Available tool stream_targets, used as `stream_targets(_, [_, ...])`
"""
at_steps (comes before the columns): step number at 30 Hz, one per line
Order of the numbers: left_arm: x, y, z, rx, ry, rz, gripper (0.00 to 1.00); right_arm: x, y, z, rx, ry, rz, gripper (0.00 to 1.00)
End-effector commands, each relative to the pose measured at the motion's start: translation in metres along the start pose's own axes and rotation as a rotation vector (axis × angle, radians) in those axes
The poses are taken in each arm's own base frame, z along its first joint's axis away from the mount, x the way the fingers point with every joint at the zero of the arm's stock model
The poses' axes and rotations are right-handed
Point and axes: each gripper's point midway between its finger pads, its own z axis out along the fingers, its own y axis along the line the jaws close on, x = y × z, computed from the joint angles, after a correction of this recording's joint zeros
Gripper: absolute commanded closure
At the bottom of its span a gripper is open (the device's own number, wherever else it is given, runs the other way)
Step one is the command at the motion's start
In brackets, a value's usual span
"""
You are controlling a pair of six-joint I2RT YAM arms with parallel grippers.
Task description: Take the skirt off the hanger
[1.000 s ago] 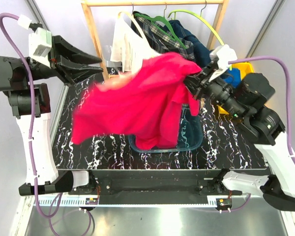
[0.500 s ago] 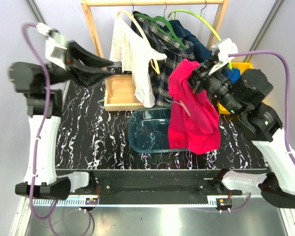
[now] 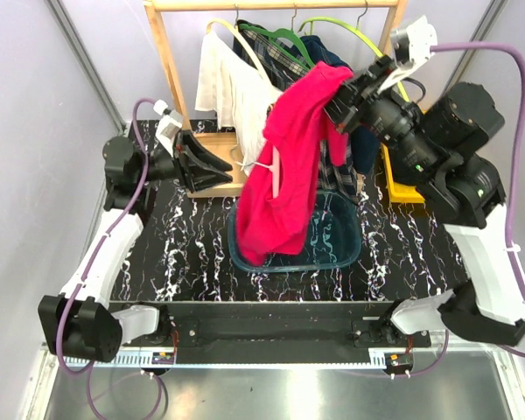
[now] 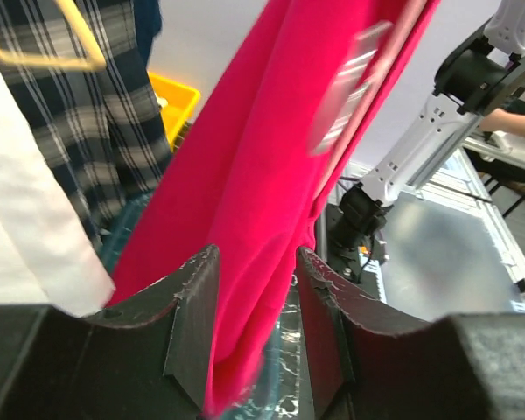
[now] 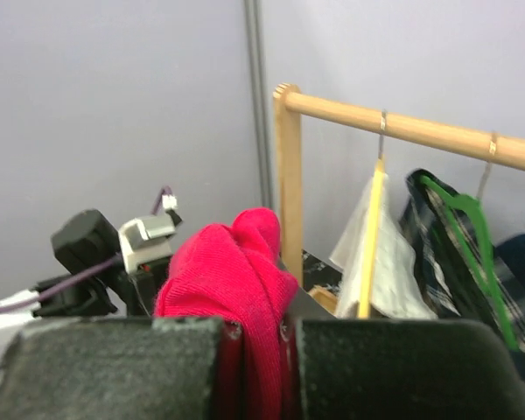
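right end effector (image 3: 339, 103): clenched on red garment (image 3: 284, 166), held high | left end effector (image 3: 230, 171): released, nothing gripped | skirt (image 3: 284, 59): hung on hanger (image 3: 280, 35)

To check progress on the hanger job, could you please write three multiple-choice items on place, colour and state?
1. Where is the skirt? A on the hanger; B in the basin; C in the tray.
2. What colour garment does the right gripper hold? A white; B red; C blue.
3. The left gripper is: A open; B shut on the hanger; C shut on the skirt.
1 A, it is on the pale pink hanger; 2 B, red cloth is pinched between its fingers; 3 A, its fingers stand apart.
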Motion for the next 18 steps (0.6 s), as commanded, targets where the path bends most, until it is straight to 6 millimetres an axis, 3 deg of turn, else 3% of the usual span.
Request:
stream_targets(1, [-0.026,-0.031,0.006,0.037,-0.087,0.203,0.57,-0.030,0.023,0.014,-0.113,-0.083,0.066,1.00])
stream_targets(5, [-0.043,-0.042,0.013,0.059,-0.138,0.210,0.58,-0.017,0.026,0.032,-0.132,-0.037,0.079,1.00])
stream_targets(6, [-0.056,-0.050,0.013,0.069,-0.158,0.257,0.58,-0.014,0.026,0.034,-0.135,-0.026,0.079,1.00])
stream_targets(10, [-0.074,-0.069,0.006,0.073,-0.181,0.319,0.58,0.003,0.024,0.043,-0.127,0.020,0.081,1.00])
stream_targets(18, [-0.062,-0.084,-0.001,0.097,-0.133,0.350,0.60,0.010,0.020,0.043,-0.104,0.040,0.067,1.00])
